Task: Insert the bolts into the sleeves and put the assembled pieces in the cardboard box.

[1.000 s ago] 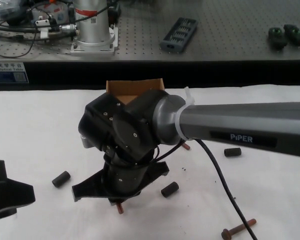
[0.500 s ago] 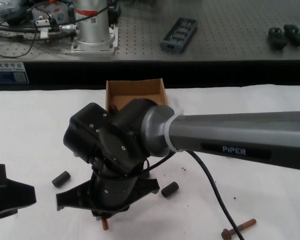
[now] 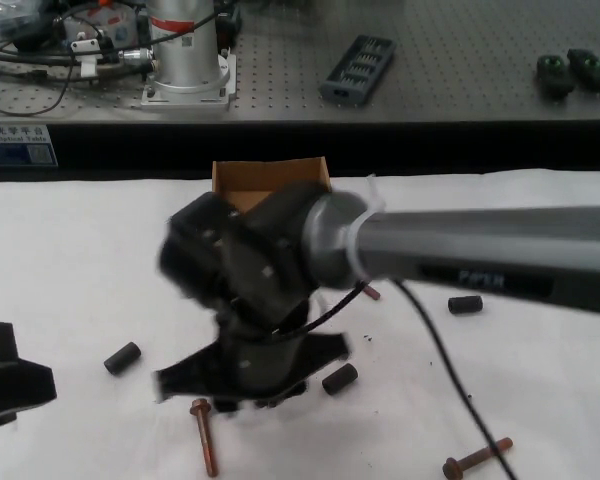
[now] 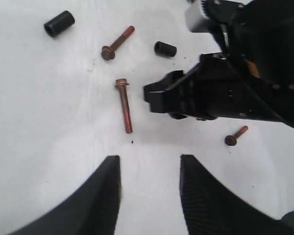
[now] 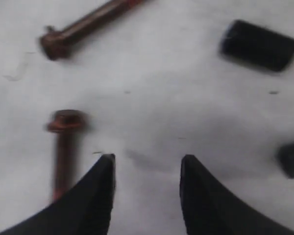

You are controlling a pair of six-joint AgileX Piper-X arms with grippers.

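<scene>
The right gripper is hovering near the white worktop's front edge, fingers spread around nothing, just beside a loose copper-coloured flanged bolt. The left gripper's fingers are standing apart too, empty. The brown cardboard box is sitting at the far edge, with 4 black cylindrical sleeves lying scattered.

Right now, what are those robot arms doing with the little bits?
The right gripper hovers open over the white cloth, holding nothing; a bolt lies just beside it. The left gripper is open too, off to the side. Sleeves and other bolts lie loose on the cloth, and the cardboard box stands behind.
</scene>
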